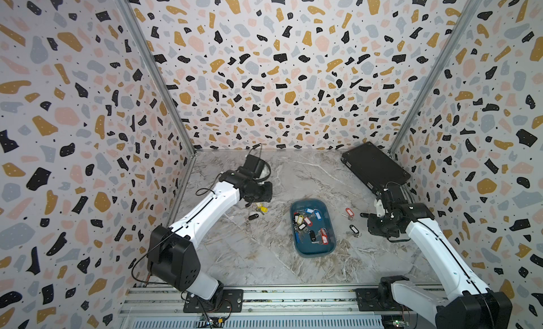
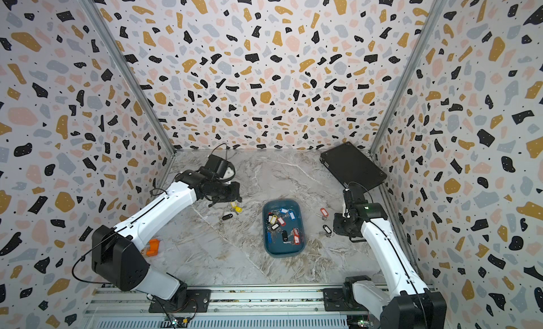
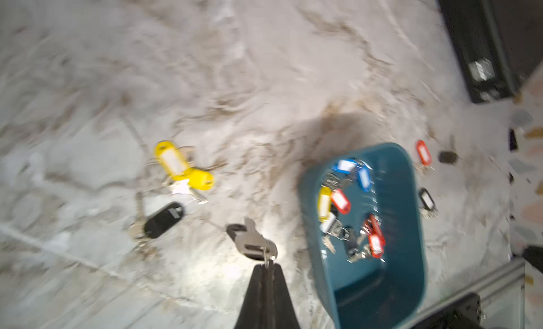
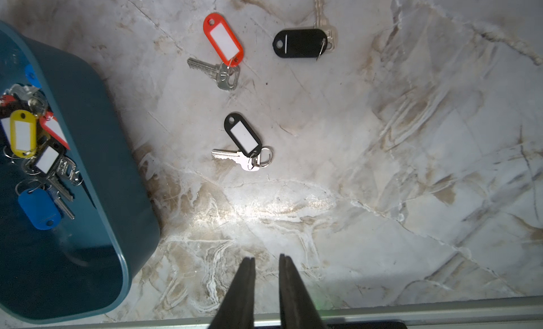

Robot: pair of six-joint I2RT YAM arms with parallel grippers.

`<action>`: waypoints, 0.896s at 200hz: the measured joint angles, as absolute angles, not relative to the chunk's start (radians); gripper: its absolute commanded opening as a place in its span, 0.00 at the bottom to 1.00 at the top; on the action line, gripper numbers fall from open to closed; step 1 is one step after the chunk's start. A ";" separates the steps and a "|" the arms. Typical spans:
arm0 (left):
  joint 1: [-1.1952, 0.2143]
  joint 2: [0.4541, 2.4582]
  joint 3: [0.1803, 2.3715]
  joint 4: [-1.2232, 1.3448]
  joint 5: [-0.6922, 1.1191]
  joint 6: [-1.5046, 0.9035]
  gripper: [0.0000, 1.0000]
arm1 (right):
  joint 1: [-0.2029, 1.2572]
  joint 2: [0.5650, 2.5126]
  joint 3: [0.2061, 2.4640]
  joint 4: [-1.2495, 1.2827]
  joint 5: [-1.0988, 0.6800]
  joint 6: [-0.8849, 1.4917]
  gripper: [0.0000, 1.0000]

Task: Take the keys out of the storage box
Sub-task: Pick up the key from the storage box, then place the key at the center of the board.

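The teal storage box [image 1: 313, 252] [image 2: 283, 253] sits mid-table, with several tagged keys [image 1: 308, 224] [image 3: 346, 207] [image 4: 38, 154] in it. My left gripper [image 3: 267, 264] [image 1: 261, 196] is shut on the ring of a silver key [image 3: 249, 239], which hangs above the table left of the box. Below it lie yellow-tagged keys [image 3: 176, 163] [image 1: 262, 208] and a black-tagged key [image 3: 163, 220]. My right gripper [image 4: 266, 258] [image 1: 374, 227] hovers open and empty right of the box. Near it lie a red-tagged key [image 4: 223, 42] and two black-tagged keys [image 4: 242, 135] [image 4: 299, 44].
A flat black case [image 1: 373, 166] [image 2: 351, 166] leans in the back right corner. An orange block [image 2: 153, 246] lies beside the left arm. The metal rail [image 1: 293, 295] runs along the table's front edge. Patterned walls close in three sides.
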State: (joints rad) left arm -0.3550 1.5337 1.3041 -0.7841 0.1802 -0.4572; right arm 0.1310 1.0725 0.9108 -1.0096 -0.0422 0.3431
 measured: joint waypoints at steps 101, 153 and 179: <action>-0.015 1.745 1.182 -0.807 0.221 -0.457 0.00 | 0.150 1.092 0.910 -1.010 -0.060 0.343 0.21; 0.001 1.774 1.187 -0.812 0.218 -0.453 0.43 | 0.159 1.095 0.910 -1.010 -0.062 0.341 0.36; 0.000 1.773 1.192 -0.822 0.200 -0.449 0.70 | 0.170 1.095 0.911 -1.010 -0.074 0.339 0.41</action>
